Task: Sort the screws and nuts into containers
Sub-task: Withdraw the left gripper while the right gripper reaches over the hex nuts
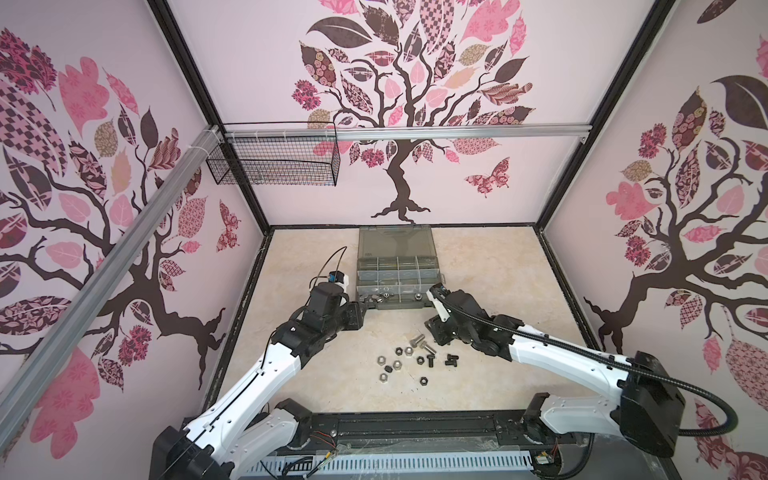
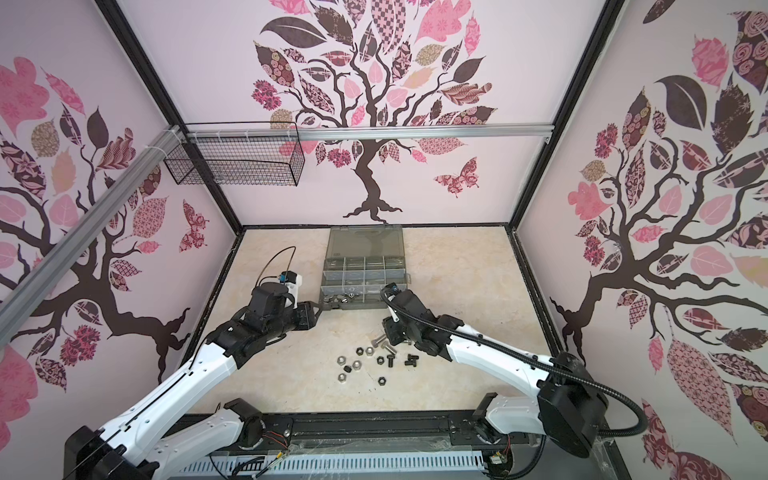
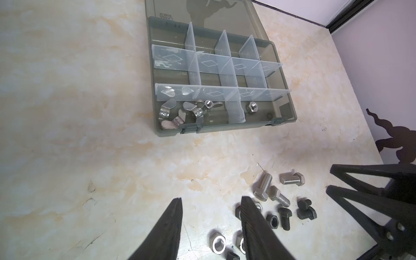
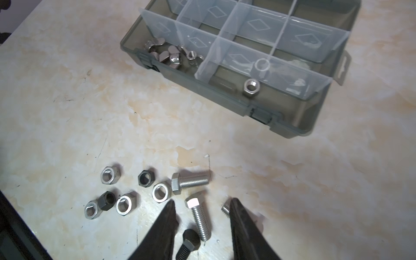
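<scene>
Shiny silver metal screw (image 4: 200,219) sits between the right pincer's (image 4: 202,201) open, empty tips; go straight down, squeeze its middle.

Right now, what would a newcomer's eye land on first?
Loose screws and nuts lie scattered on the table in front of the open organiser case. Silver wing nuts sit in its front-left compartment. The open right gripper straddles a silver screw; the left gripper, also open, holds nothing.

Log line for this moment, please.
left gripper: open, empty | right gripper: open over silver screw | organiser case: wing nuts, hex nut inside
</scene>
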Tool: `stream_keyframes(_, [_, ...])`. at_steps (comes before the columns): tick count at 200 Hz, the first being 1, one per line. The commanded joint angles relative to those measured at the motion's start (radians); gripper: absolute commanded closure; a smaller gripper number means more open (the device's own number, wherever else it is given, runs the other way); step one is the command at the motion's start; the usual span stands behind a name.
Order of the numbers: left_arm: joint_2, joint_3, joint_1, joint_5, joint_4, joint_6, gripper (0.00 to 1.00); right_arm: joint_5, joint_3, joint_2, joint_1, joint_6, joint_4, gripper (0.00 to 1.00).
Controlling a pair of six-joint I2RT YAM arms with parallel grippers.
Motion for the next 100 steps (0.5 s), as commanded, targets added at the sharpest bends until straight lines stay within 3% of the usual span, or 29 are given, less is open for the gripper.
stream_keyframes(1, [-0.041, -0.045, 0.004, -0.029, -0.015, -0.027, 0.54, -0.025, 0.057, 0.073, 0.044, -0.035, 0.005, 0.58])
stream_keyframes(60, [-0.089, -0.038, 0.005, -0.068, -0.103, -0.037, 0.53, -0.136, 0.128, 0.223, 0.076, -0.131, 0.011, 0.58])
stream_keyframes(100, [-0.099, -0.035, 0.006, -0.064, -0.115, -0.087, 0.53, -0.179, 0.225, 0.296, 0.104, -0.169, -0.144, 0.57])
